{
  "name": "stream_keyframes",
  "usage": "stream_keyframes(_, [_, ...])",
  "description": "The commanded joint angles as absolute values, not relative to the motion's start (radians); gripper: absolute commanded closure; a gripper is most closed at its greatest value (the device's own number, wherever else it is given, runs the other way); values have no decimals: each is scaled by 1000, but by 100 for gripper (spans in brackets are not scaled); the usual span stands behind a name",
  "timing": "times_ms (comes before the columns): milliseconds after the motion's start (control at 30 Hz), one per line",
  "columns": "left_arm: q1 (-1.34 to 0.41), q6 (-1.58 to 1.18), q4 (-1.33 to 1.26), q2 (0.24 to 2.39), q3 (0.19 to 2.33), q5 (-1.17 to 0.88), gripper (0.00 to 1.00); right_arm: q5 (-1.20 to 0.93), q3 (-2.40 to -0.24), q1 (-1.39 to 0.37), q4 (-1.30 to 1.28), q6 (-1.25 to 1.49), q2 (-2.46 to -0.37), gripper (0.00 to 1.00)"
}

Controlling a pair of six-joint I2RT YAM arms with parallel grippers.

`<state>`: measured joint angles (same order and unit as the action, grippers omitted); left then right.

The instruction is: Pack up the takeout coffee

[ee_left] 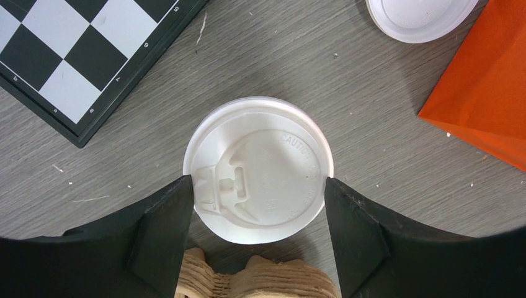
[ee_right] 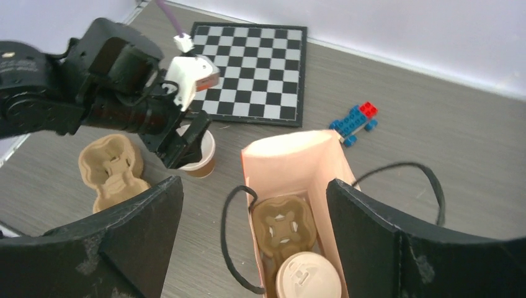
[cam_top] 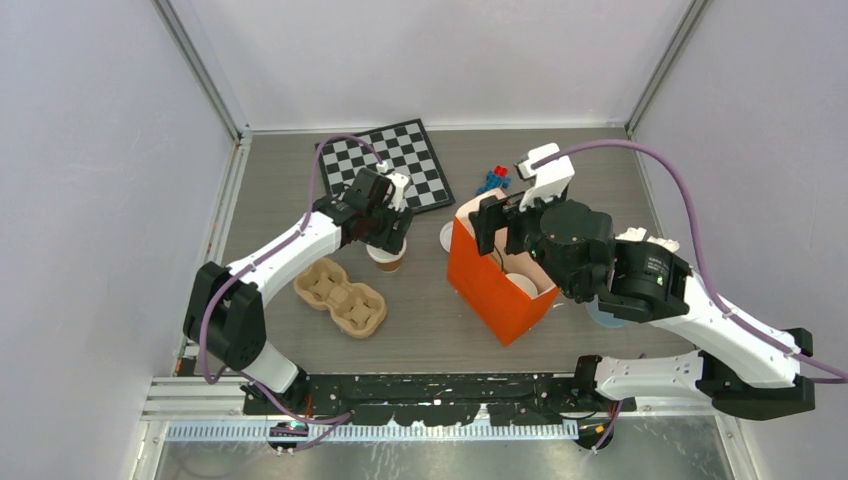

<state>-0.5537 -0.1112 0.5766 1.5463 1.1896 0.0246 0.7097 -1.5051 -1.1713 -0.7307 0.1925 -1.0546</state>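
Note:
A takeout coffee cup (cam_top: pixel 388 258) with a white lid (ee_left: pixel 257 169) stands on the table between the chessboard and the orange bag (cam_top: pixel 500 285). My left gripper (ee_left: pixel 257 180) is down around it, both fingertips against the lid's rim, as also shows in the right wrist view at the cup (ee_right: pixel 200 155). A second takeout coffee cup (ee_right: pixel 308 276) sits in a pulp tray (ee_right: pixel 282 226) inside the bag (ee_right: pixel 291 155). My right gripper (ee_right: pixel 254 186) hangs open over the bag's mouth with nothing between its fingers (ee_right: pixel 372 242).
An empty pulp tray (cam_top: pixel 340 297) lies left of the bag, just near of the held cup. A loose white lid (ee_left: pixel 419 15) lies by the bag's far corner. A chessboard (cam_top: pixel 395 165) and toy bricks (ee_right: pixel 353 119) lie at the back. A pale blue tumbler (cam_top: pixel 603 318) shows under the right arm.

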Motion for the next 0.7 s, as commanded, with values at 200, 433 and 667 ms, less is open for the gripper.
stream_keyframes(200, [-558,-81,592,1479,1236,9,44,1017,-1697,-1172,-1281,852,-1022,20])
stream_keyframes(433, [-558,-74,580,1444,1258,-32,26,939,-1714,-1171,-1454,1079,-1042,23])
stream_keyframes(667, [-560,-63,557,1459,1241,-68,10,899,-1696,-1171,-1516,1138,-1056,15])
